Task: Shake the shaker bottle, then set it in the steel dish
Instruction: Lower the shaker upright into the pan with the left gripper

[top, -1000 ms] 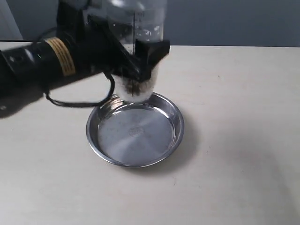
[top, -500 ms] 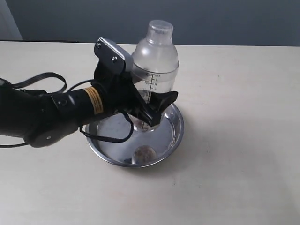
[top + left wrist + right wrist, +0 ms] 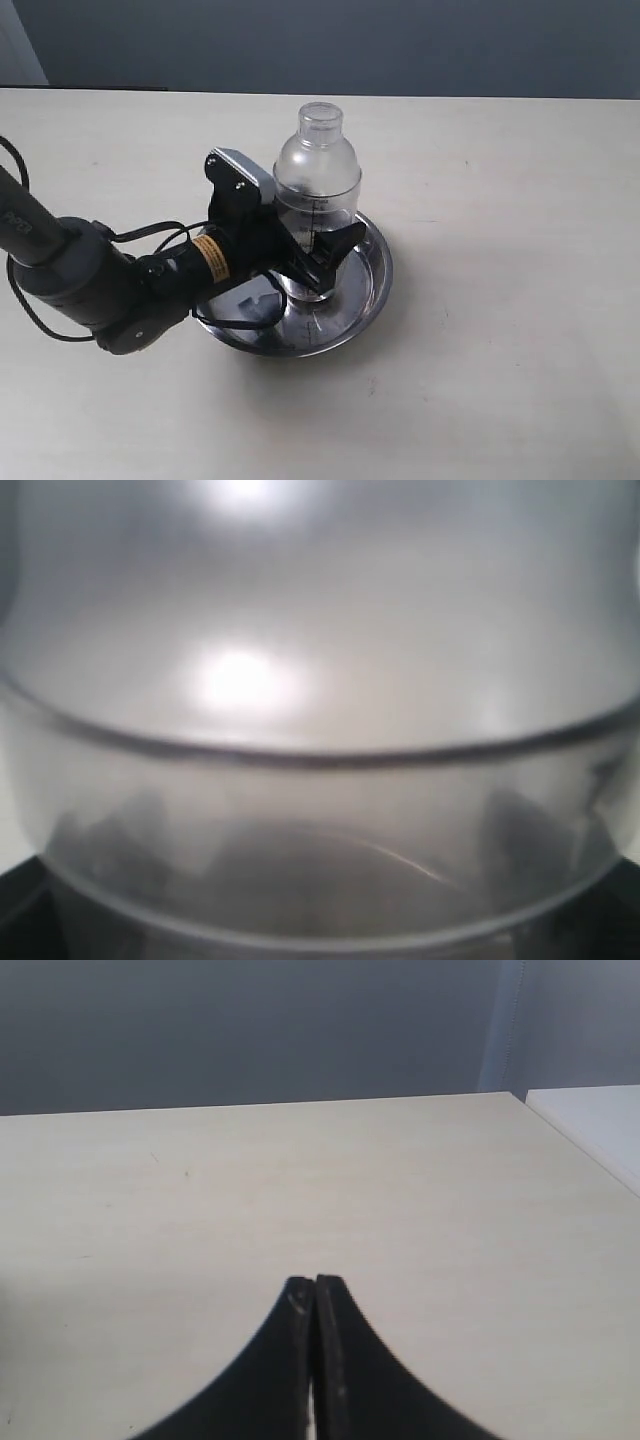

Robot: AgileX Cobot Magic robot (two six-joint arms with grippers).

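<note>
Exterior: upright shaker bottle [image 3: 317,185] inside steel dish [image 3: 379,268] on table [image 3: 500,330], cap on top. Left fingers [image 3: 341,243] clamped around lower body of bottle, one on either side, black arm reaching in low from left. Contact between base and dish floor hidden behind fingers.

Left wrist: blurred frosted wall of shaker bottle [image 3: 320,680] across most of frame, very close. Fingers dark at lower corners here.

Right wrist: right fingers [image 3: 297,1360] pressed tight together, nothing between them, above pale table [image 3: 400,1180].
</note>
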